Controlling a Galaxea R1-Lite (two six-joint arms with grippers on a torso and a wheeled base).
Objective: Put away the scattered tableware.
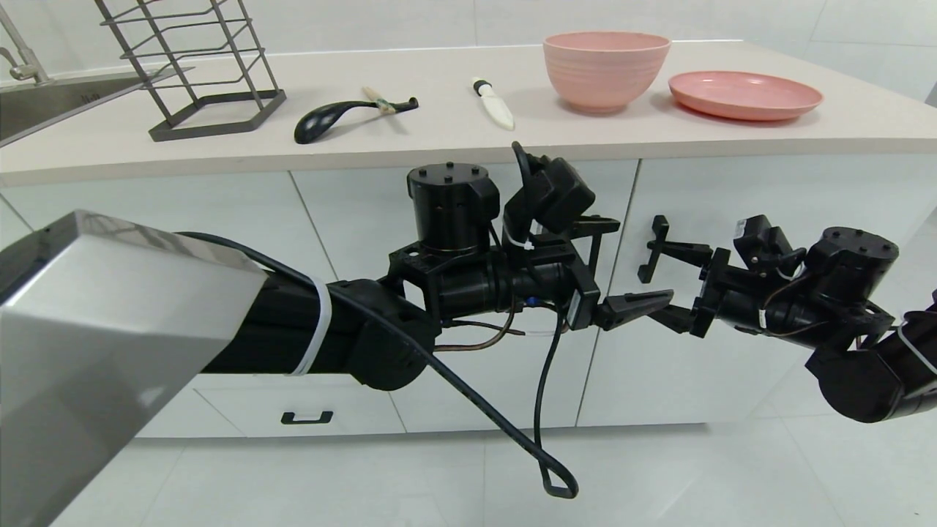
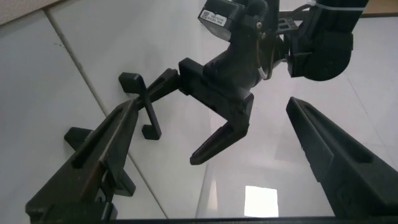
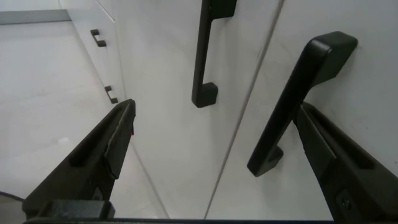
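On the pale bench (image 1: 454,139) stand, from the robot's left to right, a dark wire rack (image 1: 192,69), a black spoon (image 1: 344,117) with wooden chopsticks (image 1: 381,99) lying across its handle, a white utensil (image 1: 495,104) with a black band, a pink bowl (image 1: 606,67) and, just beside it, a pink plate (image 1: 745,95). A sink (image 1: 44,102) is set into the bench at the far left. Below the bench edge, before the white cabinet doors (image 1: 351,219), the left tool (image 1: 631,260) and right tool (image 1: 662,282) face each other tip to tip, both spread, the right one's upper finger near a black door handle (image 1: 654,249).
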